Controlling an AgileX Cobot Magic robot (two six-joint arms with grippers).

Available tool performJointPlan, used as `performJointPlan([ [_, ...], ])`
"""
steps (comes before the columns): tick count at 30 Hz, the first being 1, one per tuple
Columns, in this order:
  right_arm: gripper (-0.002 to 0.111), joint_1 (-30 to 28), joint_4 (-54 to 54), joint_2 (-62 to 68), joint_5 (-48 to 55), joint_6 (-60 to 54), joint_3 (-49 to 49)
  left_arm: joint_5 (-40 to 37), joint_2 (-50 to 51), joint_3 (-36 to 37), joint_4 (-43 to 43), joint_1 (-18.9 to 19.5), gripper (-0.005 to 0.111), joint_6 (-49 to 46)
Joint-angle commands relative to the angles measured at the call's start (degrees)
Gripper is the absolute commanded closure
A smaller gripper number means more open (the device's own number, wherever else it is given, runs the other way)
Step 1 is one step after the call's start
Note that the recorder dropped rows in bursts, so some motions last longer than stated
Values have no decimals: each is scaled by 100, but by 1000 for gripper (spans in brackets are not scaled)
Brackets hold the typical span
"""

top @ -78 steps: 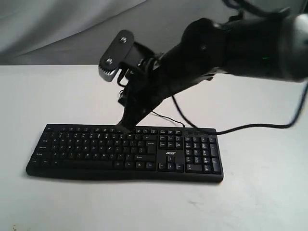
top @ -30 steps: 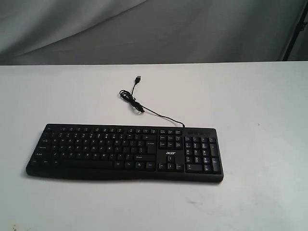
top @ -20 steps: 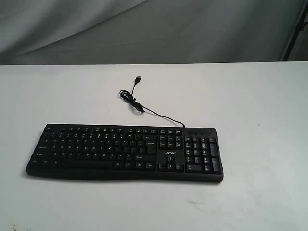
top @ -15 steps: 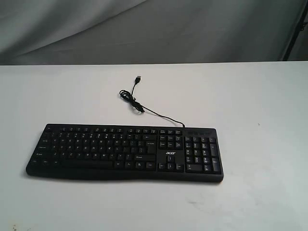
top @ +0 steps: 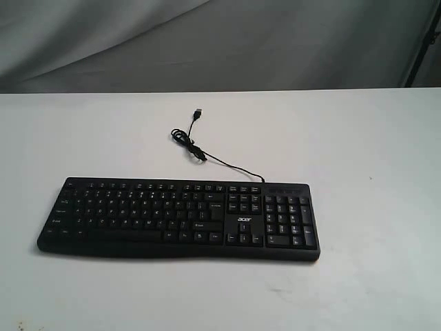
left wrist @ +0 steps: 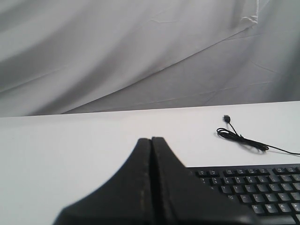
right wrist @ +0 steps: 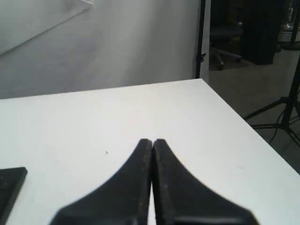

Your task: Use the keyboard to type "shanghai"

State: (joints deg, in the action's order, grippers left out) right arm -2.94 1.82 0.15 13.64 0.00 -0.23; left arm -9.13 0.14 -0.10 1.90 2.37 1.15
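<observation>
The black keyboard (top: 179, 217) lies flat near the front of the white table (top: 358, 152), its thin cable (top: 207, 157) coiled behind it and ending in a loose USB plug (top: 197, 112). Neither arm shows in the exterior view. In the left wrist view my left gripper (left wrist: 151, 139) is shut with nothing in it, held short of the keyboard (left wrist: 258, 187), whose key rows show past one finger; the cable (left wrist: 241, 139) lies beyond. My right gripper (right wrist: 152, 140) is shut and empty over bare table, with only a keyboard corner (right wrist: 10, 185) at the frame's edge.
A grey cloth backdrop (top: 207, 41) hangs behind the table. The right wrist view shows the table's far corner (right wrist: 202, 80) with the floor, a tripod leg (right wrist: 276, 117) and a chair (right wrist: 225, 42) past it.
The right arm, which reached across the keyboard with its tip well above the keys, has pulled back out of the exterior view. Over the last second nothing but the right arm has moved.
</observation>
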Motion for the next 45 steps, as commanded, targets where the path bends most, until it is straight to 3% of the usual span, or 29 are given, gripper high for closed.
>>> performJointPlan([
  [1, 108, -48, -126, -15, 527, 41, 23, 34, -14, 10, 0, -37, 107, 15],
  [45, 108, -48, -126, -15, 591, 52, 23, 34, -14, 10, 0, -37, 107, 15],
])
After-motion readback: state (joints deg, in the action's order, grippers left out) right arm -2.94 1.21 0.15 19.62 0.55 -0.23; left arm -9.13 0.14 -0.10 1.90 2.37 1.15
